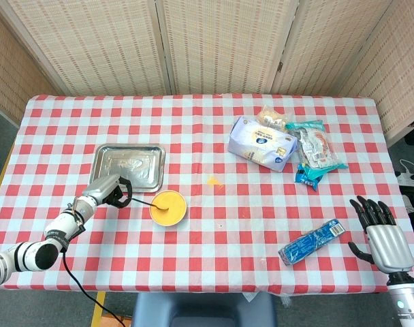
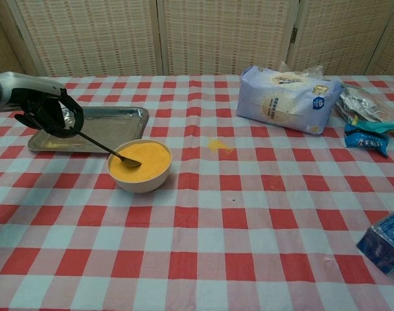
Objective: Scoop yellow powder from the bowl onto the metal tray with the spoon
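Head view shows a table under a red-and-white checked cloth, with woven screen panels behind it. At the left, the left hand grips the handle of a dark spoon, fingers curled around it, over the near edge of the metal tray. The spoon slopes down to the right, its tip in the yellow powder of the bowl, which stands just right of the hand and in front of the tray. A small yellow spill lies right of the bowl. Further right lie a pale blue bag, its print unreadable, snack packets and a blue packet. The right hand holds nothing, fingers spread, at the table's right edge.
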`<state>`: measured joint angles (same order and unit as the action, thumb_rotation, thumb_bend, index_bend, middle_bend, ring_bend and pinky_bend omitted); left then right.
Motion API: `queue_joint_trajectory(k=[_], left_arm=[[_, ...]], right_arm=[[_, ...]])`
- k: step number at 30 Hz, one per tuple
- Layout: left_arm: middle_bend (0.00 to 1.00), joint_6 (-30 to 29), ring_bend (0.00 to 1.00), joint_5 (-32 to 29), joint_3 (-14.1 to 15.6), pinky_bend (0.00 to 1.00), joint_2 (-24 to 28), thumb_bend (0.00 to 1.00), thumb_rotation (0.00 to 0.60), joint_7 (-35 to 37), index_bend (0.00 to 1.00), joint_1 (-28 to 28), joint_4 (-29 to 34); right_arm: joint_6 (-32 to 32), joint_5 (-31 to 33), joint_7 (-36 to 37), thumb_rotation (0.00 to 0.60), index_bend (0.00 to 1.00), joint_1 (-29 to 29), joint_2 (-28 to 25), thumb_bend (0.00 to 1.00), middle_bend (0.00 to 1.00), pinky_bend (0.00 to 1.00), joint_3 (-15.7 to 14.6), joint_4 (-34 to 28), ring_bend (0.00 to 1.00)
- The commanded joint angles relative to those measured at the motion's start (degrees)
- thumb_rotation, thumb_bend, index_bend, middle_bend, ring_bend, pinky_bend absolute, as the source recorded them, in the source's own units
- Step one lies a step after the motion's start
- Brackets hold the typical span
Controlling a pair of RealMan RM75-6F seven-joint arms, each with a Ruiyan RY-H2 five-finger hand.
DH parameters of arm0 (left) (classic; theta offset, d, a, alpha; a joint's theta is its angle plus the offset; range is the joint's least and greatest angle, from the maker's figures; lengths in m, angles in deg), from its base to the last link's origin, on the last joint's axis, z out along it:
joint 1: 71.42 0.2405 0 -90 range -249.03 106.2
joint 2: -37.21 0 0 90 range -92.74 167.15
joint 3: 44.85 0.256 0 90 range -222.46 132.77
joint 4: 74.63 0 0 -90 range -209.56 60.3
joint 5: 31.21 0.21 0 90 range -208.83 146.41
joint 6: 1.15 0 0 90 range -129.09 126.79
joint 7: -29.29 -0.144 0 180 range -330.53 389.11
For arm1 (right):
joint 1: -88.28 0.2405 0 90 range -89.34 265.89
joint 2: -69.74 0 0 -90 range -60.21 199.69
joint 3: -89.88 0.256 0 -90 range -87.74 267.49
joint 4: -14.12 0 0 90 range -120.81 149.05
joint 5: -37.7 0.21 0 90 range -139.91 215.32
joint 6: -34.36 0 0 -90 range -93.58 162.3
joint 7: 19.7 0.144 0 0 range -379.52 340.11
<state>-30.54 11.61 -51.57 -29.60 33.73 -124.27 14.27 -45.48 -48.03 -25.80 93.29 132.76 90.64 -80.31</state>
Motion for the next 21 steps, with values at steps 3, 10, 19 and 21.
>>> queue_joint_trajectory(k=[3,10,19,21], left_arm=[[1.00,1.1,1.00,-0.5,-0.4,1.00,0.7,0.54,0.600,1.1,0.96,-0.2,0.6],[1.00,4.0,1.00,-1.2,-1.2,1.00,1.1,0.54,0.600,3.5,0.96,-0.7,-0.6],[1.00,11.3,1.00,-0.8,-3.0,1.00,0.6,0.54,0.600,9.0,0.96,-0.4,-5.0],[1.00,13.6,1.00,-0.4,-3.7,1.00,0.7,0.53,0.600,10.5,0.96,-0.1,-5.8]], right_arm=[[-0.4,-0.4,0.2,0.600,0.00,-0.2,-0.2,0.18,0.00,0.00,-0.2,-0.1,0.00],[-0.5,-0.6,0.3,0.600,0.00,-0.2,-0.2,0.18,0.00,0.00,-0.2,-0.1,0.00],[0.4,0.2,-0.3,0.600,0.00,0.1,0.1,0.19,0.00,0.00,-0.1,0.1,0.00],[0.4,0.4,-0.4,0.600,0.00,0.1,0.2,0.18,0.00,0.00,0.0,0.2,0.00]])
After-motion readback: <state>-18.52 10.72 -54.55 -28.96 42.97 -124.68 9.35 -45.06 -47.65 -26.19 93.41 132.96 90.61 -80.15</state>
